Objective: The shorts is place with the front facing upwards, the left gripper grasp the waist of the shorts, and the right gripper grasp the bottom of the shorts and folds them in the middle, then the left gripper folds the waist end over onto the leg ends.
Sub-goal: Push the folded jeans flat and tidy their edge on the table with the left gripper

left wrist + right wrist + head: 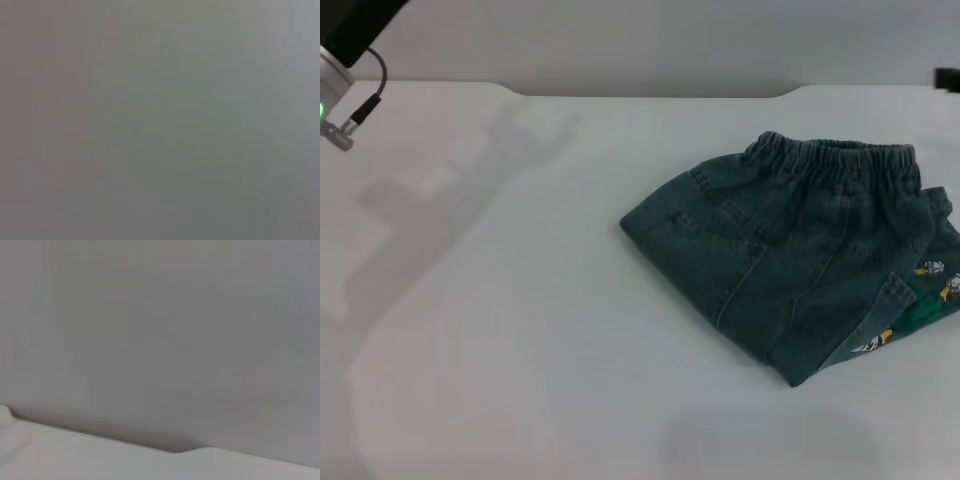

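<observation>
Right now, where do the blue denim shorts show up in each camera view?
Head view: the folded blue denim shorts lie on the white table, right of centre, running off the right edge, elastic waistband toward the far side.
Left wrist view: not in it; only a blank grey surface.
Right wrist view: not in it.
Shared landmark: the table's notched far edge, seen in the head and right wrist views.

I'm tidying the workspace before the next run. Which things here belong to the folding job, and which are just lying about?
Part of the job:
the shorts, lying folded
the waist of the shorts
the leg ends, printed

Not part of it:
the table; nothing else lies on it
</observation>
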Action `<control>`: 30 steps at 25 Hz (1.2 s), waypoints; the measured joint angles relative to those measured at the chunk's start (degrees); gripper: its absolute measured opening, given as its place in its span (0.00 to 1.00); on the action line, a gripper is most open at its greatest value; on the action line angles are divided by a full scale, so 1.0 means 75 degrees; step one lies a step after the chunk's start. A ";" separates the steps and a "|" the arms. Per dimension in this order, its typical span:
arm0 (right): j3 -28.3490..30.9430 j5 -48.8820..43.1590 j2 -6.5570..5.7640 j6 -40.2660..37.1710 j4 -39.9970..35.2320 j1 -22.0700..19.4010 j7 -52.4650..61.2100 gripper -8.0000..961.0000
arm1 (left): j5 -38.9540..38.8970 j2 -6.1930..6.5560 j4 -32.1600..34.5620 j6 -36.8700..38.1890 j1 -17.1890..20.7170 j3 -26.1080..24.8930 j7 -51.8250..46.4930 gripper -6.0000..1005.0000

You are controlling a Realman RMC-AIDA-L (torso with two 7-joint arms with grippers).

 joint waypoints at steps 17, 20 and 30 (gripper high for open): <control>0.1414 0.2125 -0.0580 -0.0780 -0.0244 -0.1311 -0.0357 0.48 | 0.4972 0.0469 0.3640 0.1311 -0.0150 0.0267 -0.6285 0.80; 0.1612 0.2126 -0.0660 -0.0752 0.0052 -0.1375 -0.0421 0.48 | 0.5630 0.0484 0.3690 0.1720 -0.0359 0.0260 -0.7023 0.80; 0.1600 0.2108 -0.0727 -0.0393 0.0790 -0.1421 -0.0734 0.48 | 0.7358 -0.0032 0.3252 0.1780 -0.0876 0.0806 -0.7607 0.80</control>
